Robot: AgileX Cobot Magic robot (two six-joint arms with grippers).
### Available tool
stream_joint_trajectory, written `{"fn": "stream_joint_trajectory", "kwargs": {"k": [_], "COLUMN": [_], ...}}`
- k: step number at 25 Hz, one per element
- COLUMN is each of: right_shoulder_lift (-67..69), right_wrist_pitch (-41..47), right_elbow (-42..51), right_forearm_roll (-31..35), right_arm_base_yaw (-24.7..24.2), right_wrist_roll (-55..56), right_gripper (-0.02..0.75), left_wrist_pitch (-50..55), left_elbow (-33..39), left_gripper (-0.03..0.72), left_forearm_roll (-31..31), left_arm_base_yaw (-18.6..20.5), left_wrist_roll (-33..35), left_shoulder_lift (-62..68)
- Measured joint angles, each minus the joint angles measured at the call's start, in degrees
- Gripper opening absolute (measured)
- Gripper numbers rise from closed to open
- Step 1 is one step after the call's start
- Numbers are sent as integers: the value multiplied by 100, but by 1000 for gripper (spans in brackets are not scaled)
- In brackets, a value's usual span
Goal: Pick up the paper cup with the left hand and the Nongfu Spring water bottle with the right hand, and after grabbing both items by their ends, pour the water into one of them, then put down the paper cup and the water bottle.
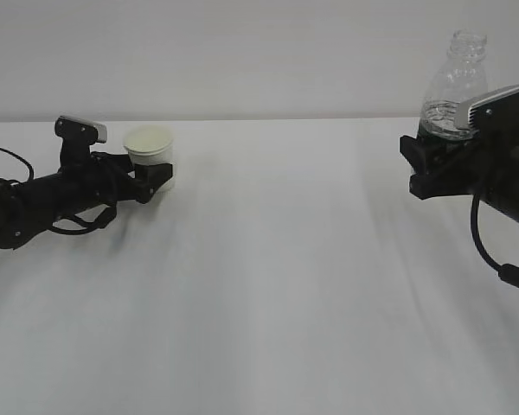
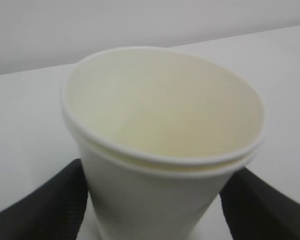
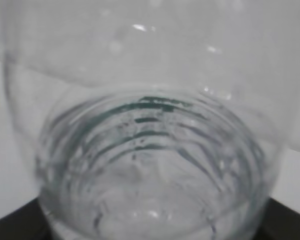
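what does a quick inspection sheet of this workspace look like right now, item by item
surface: white table, bare in the middle
job's things: paper cup upright at left, looks empty; Nongfu Spring water bottle upright at right, uncapped, some water inside
clutter: nothing seen
grippers: left gripper with fingers on both sides of the cup's lower part; right gripper closed around the bottle's lower part
cables: black cable looping under the right arm; cables along the left arm
surroundings: plain pale wall
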Motion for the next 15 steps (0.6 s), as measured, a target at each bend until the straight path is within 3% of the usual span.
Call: {"fn": "stream_joint_trajectory", "kwargs": {"k": [15], "right_shoulder_lift": [0], "right_wrist_pitch": [-11], "right_elbow": [0], "right_forearm_roll": [-26], "right_arm_base_yaw": [0], "right_wrist_roll": [10], "right_gripper": [474], "left_wrist_pitch": [50], "left_elbow": [-507], "left_gripper": [587], "left_forearm_roll": [57], "left_arm_base_yaw": [-142], "left_wrist_roll": [-126], "left_shoulder_lift": [317]}}
